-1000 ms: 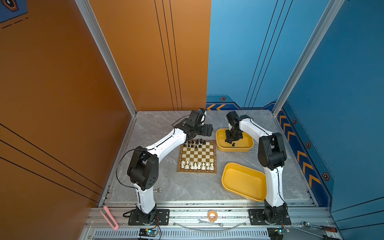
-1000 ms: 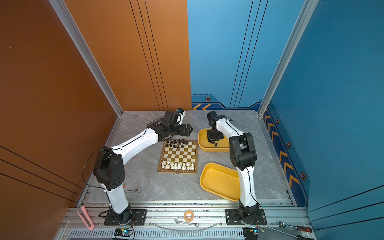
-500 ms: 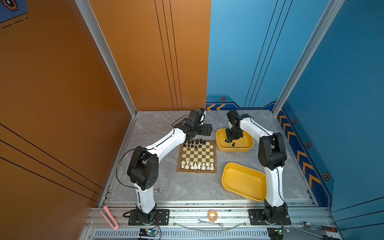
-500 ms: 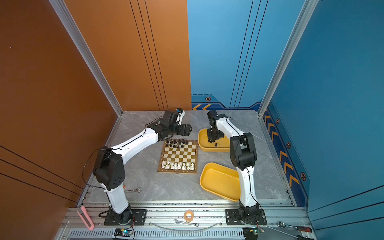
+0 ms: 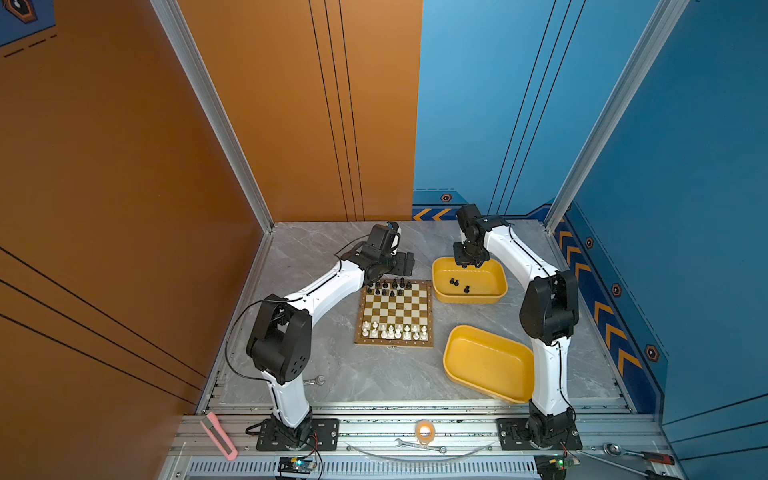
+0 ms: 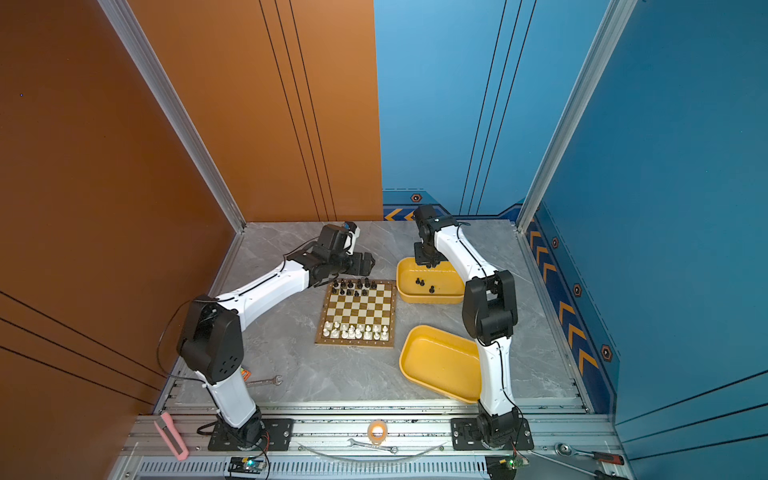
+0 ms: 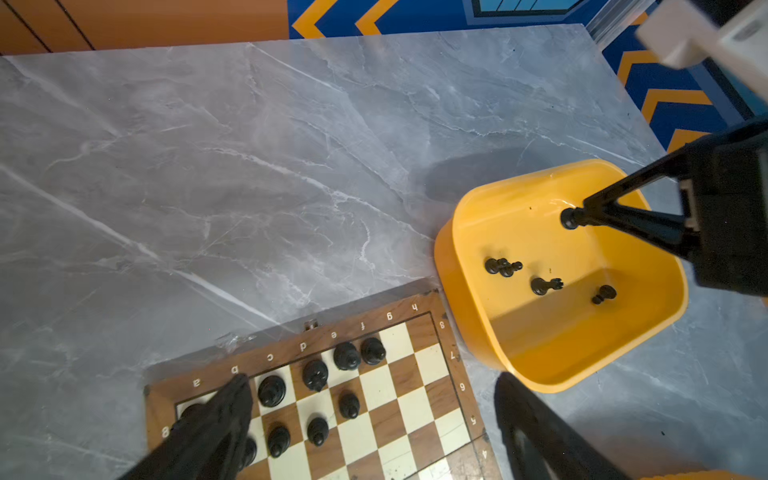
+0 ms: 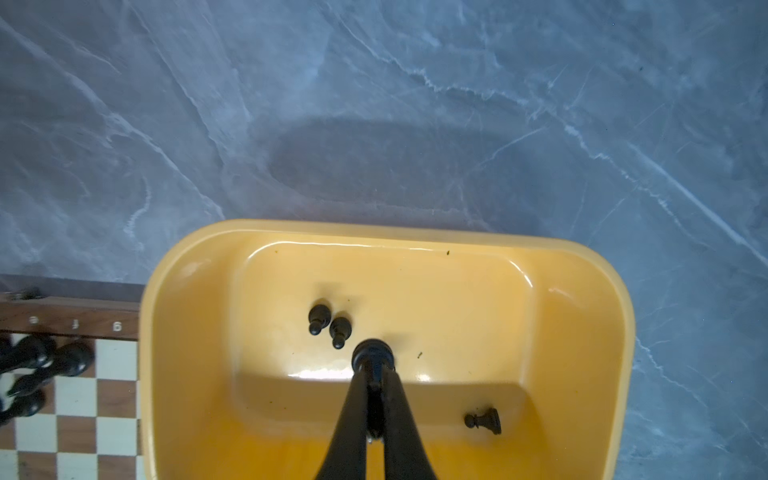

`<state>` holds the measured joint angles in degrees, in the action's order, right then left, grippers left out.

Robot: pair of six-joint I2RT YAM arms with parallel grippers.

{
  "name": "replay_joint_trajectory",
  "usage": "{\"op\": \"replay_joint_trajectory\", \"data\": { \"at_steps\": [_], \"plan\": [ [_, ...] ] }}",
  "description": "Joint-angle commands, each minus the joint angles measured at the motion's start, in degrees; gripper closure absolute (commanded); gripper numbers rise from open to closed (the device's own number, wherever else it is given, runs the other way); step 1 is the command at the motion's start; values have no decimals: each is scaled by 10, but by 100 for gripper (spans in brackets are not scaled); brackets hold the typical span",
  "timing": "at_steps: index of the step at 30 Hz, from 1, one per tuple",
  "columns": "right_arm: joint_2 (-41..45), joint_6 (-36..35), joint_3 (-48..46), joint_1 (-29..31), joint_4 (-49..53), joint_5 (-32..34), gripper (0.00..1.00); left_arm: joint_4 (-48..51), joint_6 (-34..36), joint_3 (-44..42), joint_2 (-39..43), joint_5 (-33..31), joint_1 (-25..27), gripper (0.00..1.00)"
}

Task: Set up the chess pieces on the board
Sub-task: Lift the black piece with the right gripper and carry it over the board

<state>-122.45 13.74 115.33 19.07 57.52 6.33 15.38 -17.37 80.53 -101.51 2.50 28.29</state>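
The board (image 5: 395, 312) (image 6: 358, 312) lies mid-table. Cream-white chess pieces (image 5: 395, 331) fill its near rows and black ones (image 5: 388, 286) stand along its far rows. My right gripper (image 5: 467, 262) (image 8: 374, 372) hangs over the far yellow tray (image 5: 469, 297) (image 8: 187, 257), shut on a black piece (image 8: 372, 353) (image 7: 568, 218). Four more black pieces (image 8: 340, 330) lie on their sides on the tray floor. My left gripper (image 5: 405, 264) (image 7: 372, 379) hovers open over the board's far edge, with nothing between its fingers.
A second yellow tray (image 5: 486, 365) sits at the near right, with nothing in it. A wrench (image 5: 314, 380) lies near the left arm's base. A pink cutter (image 5: 219, 436), a tape roll (image 5: 424, 430) and tools rest on the front rail. Walls close three sides.
My right gripper has risen slightly above the far tray, still shut on the black piece. The left arm has moved a little to the left.
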Motion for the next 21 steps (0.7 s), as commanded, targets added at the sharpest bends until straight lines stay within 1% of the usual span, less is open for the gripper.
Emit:
{"op": "replay_joint_trajectory", "data": {
  "at_steps": [1,9,11,16,20,21],
  "plan": [
    [18,14,39,30,44,24,96,-34,-8,-33,46,-10,-17,8],
    [-16,42,100,99,56,19,96,-40,-8,-143,135,6,-50,8],
    [-26,48,111,115,56,18,96,-62,-7,-174,162,12,-58,8],
    [-52,57,117,145,52,12,96,-58,-7,-247,229,27,-78,8],
    [-77,65,116,160,45,1,96,-51,-7,-277,270,31,-93,7],
    [-82,67,116,163,43,-2,96,-33,-7,-282,278,32,-95,7]
  ]
}}
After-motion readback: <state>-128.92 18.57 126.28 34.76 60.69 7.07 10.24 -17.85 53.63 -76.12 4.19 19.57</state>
